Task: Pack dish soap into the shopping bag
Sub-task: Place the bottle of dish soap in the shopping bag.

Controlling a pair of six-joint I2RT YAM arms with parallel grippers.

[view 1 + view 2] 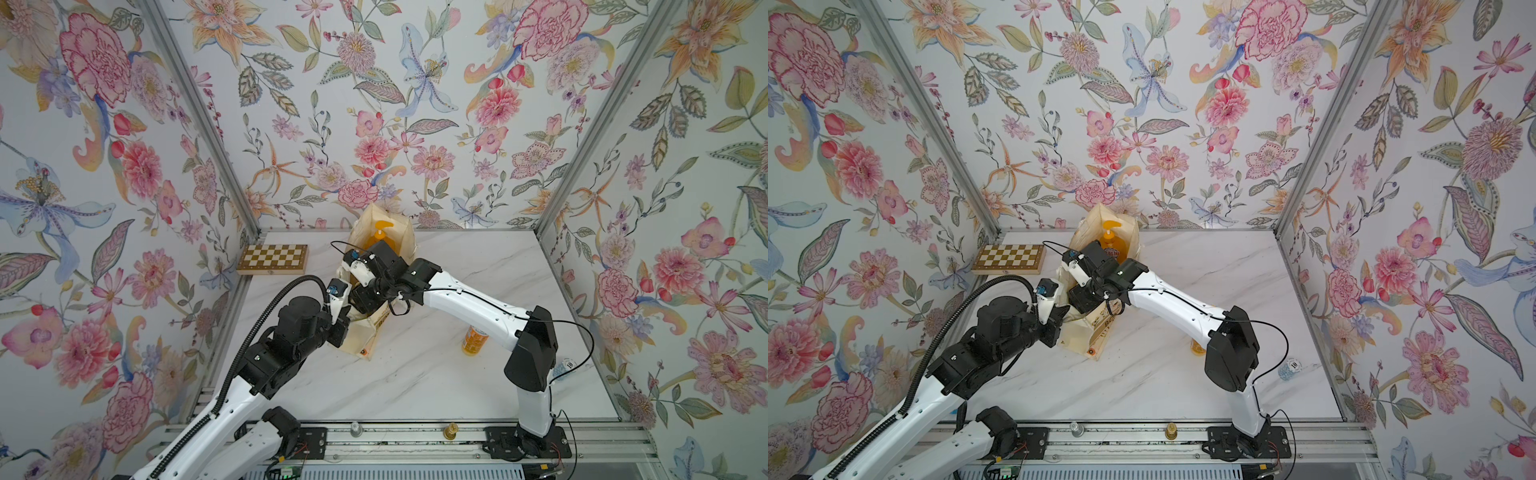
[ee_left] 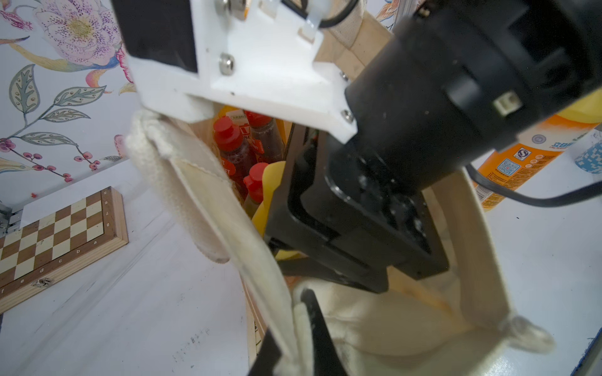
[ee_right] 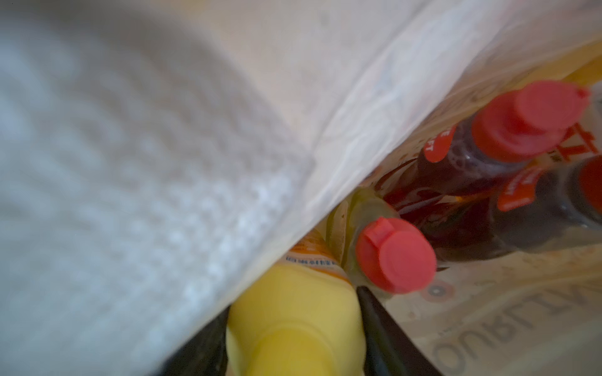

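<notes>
The cream shopping bag (image 1: 358, 337) (image 1: 1077, 332) stands mid-table with its mouth held open. My left gripper (image 2: 294, 328) is shut on its near rim. My right gripper (image 3: 294, 325) reaches down inside the bag, its fingers (image 3: 381, 328) opening on both sides of a yellow-capped orange bottle (image 3: 293, 312). Beside that one stand an olive-green red-capped bottle (image 3: 395, 254) and two dark-red ones (image 3: 527, 120). The tall orange pump bottle (image 1: 381, 235) sits at the bag's far end. Another orange bottle (image 1: 473, 340) (image 2: 514, 162) stands on the table under my right arm.
A wooden chessboard (image 1: 272, 258) (image 2: 58, 241) lies at the table's back left. A small blue-and-white chip stack (image 1: 567, 365) (image 1: 1291, 368) sits near the right wall. Flowered walls close off three sides; a metal rail (image 1: 415, 436) runs along the front edge.
</notes>
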